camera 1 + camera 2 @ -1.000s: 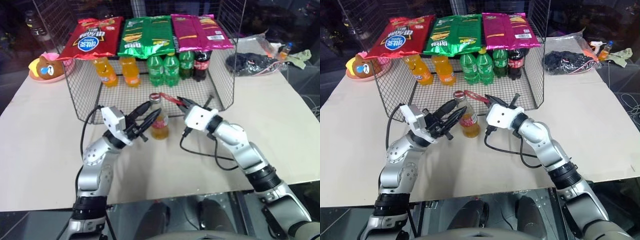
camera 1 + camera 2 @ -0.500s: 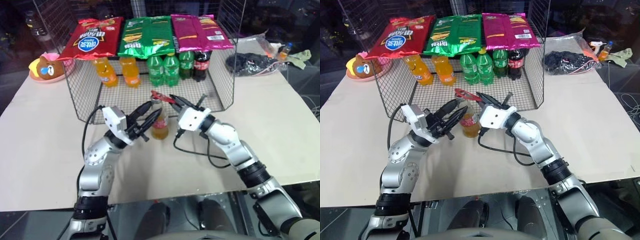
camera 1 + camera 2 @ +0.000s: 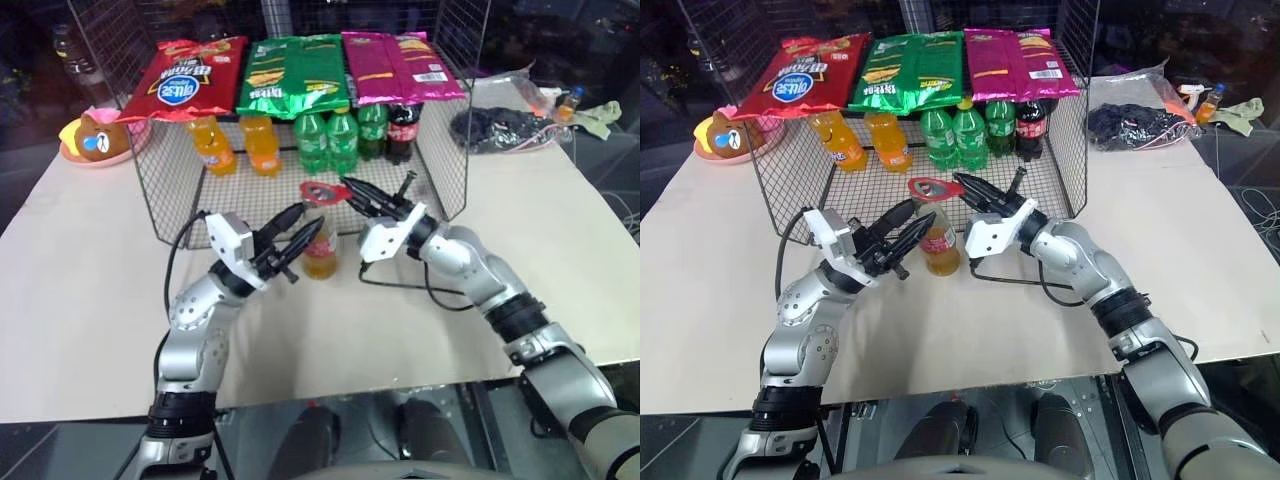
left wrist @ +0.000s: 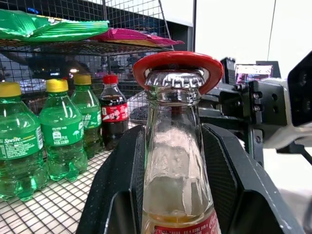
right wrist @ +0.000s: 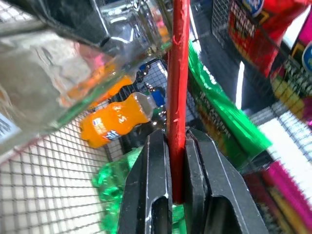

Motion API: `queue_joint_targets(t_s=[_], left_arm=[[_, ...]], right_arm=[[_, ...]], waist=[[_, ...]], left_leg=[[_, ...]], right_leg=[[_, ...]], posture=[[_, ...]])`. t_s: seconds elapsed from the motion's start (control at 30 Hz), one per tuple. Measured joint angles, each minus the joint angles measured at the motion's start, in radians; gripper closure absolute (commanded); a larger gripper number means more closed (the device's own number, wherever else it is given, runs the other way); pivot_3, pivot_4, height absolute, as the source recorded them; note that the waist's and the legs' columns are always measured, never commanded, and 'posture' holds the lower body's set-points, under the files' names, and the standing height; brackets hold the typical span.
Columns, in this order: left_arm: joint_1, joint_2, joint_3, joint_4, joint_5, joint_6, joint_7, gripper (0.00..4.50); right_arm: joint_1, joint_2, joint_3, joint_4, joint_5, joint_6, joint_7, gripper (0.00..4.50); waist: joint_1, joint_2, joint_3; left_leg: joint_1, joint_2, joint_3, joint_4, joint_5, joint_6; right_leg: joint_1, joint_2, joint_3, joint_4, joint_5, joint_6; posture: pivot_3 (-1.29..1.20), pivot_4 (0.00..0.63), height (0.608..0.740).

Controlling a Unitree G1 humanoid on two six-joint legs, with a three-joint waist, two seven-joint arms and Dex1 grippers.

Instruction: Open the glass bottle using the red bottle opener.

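Head views: prying step, by the look of it; opener (image 3: 325, 190) seated over the cap of the bottle (image 3: 319, 255) on the table before the rack (image 3: 160, 215). Next, likely a lever upward.

Left wrist: left gripper (image 4: 195, 195) pinching bottle, loop ringing cap.

Right wrist: right gripper (image 5: 176, 170) clamped on opener handle.
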Motion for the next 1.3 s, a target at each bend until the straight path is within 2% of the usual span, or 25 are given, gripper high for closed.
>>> queue_joint_targets(t_s=[0.27,1.2,1.3], left_arm=[[0.000,-0.001,0.000,0.000,-0.005,0.001,0.004,3.29],[0.003,0.000,-0.005,-0.001,-0.016,0.001,0.005,3.29],[0.003,0.000,-0.007,-0.002,-0.016,0.003,0.006,3.29]], right_arm=[[-0.065,-0.034,0.003,0.030,-0.048,-0.042,-0.017,4.50],[-0.080,-0.048,-0.003,0.008,-0.102,-0.044,-0.059,4.50],[-0.139,-0.064,-0.040,-0.022,-0.107,-0.041,-0.096,4.50]], waist=[[0.001,0.000,0.000],[0.004,0.000,0.001],[0.002,0.000,0.001]], left_leg=[[0.000,0.000,0.000,0.000,0.000,0.000],[-0.001,0.000,0.000,0.000,0.000,0.000],[-0.001,0.000,0.000,-0.001,0.000,0.000]], right_leg=[[0.000,0.000,0.000,0.000,0.000,0.000],[0.000,0.000,0.000,-0.001,0.000,0.000],[0.000,0.000,0.000,-0.001,0.000,0.000]], posture=[[0.00,0.150,0.740],[0.00,0.150,0.740],[0.00,0.150,0.740]])
